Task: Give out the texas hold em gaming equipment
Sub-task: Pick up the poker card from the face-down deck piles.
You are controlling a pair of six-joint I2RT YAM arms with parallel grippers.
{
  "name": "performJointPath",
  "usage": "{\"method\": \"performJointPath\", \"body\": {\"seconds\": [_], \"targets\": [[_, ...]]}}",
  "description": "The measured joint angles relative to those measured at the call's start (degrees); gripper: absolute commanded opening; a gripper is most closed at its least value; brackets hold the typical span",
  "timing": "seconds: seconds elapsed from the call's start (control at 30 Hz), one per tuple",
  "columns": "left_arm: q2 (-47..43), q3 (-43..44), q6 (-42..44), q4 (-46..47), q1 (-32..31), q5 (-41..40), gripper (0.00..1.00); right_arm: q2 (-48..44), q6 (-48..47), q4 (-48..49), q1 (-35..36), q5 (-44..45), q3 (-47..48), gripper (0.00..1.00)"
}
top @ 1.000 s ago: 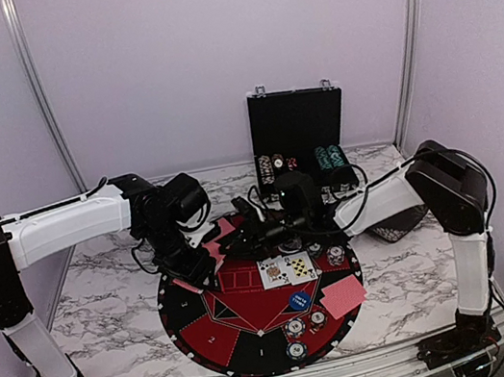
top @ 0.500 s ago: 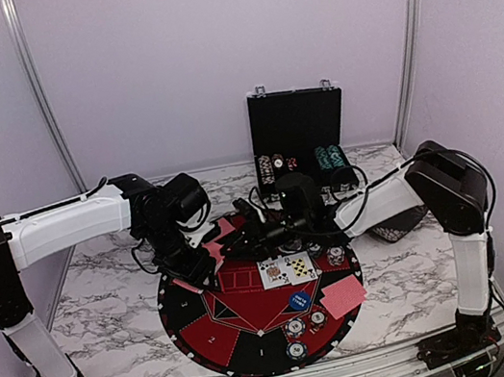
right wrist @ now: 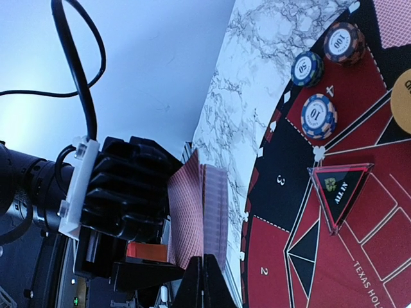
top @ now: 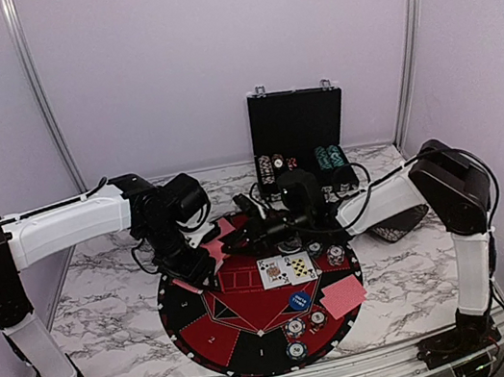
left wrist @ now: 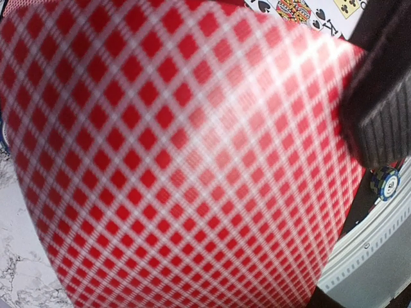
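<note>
My left gripper hangs over the mat's far left rim, shut on a deck of red-backed cards. In the left wrist view the deck's checked back fills the frame and hides the left fingers. My right gripper meets the deck from the right. Its jaws are pressed together on the edge of the deck's outer card, which fans away from the rest. Two face-up cards lie in the mat's middle, and a face-down card lies at its right. Chips sit along the mat's rim.
The round red-and-black mat covers the table's middle. An open black case with chip rows stands at the back. A blue button and a clear triangular marker lie on the mat. A black dish sits under the right arm.
The right gripper's jaws have closed on the edge of the deck's outer card. Both arms have barely moved.
</note>
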Motion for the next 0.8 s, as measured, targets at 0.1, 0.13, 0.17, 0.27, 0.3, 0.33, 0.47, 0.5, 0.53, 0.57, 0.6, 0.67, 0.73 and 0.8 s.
{"method": "performJointPath", "body": {"seconds": [0.1,0.13,0.17,0.27,0.3,0.33,0.47,0.5,0.53,0.57,0.6,0.67,0.73,0.8], "targets": [[0.0,0.0,0.0,0.0,0.0,0.0,0.49,-0.2,0.4,0.1,-0.3,0.0,-0.1,0.0],[0.0,0.0,0.0,0.0,0.0,0.0,0.49,-0.4,0.5,0.2,-0.6,0.0,-0.2,0.0],[0.0,0.0,0.0,0.0,0.0,0.0,0.49,-0.7,0.5,0.2,-0.8,0.0,-0.5,0.0],[0.0,0.0,0.0,0.0,0.0,0.0,0.49,-2.0,0.5,0.2,-1.9,0.1,-1.7,0.0],[0.0,0.0,0.0,0.0,0.0,0.0,0.49,-2.5,0.4,0.2,-2.3,0.2,-2.3,0.0],[0.0,-0.1,0.0,0.1,0.0,-0.1,0.49,-3.1,0.3,0.2,-2.9,0.2,-2.8,0.0],[-0.1,-1.0,-0.1,0.4,0.0,-0.2,0.49,-4.8,-0.8,-0.2,-4.8,0.5,-4.6,0.0],[-0.2,-1.4,-0.2,0.4,0.0,-0.3,0.49,-5.3,-1.2,-0.7,-5.2,0.7,-5.0,0.0],[-0.3,-1.8,-0.2,0.4,0.0,-0.3,0.49,-5.8,-1.9,-1.0,-5.6,0.9,-5.3,0.0],[-0.5,-2.1,-0.2,0.4,0.1,-0.4,0.49,-6.5,-2.4,-1.4,-6.0,1.0,-5.7,0.0],[-0.7,-2.5,-0.2,0.4,0.1,-0.4,0.49,-7.1,-3.2,-1.9,-6.3,1.1,-6.0,0.0],[-1.2,-3.0,-0.2,0.5,0.3,-0.4,0.49,-8.2,-5.1,-2.9,-6.8,1.4,-6.4,0.0],[-1.7,-3.7,-0.3,0.7,0.7,-0.4,0.49,-9.3,-8.4,-5.3,-7.3,2.7,-6.4,0.0],[-2.4,-4.8,-0.3,0.9,1.3,-0.4,0.49,-10.6,-13.0,-9.3,-7.5,5.1,-6.1,0.0]]}}
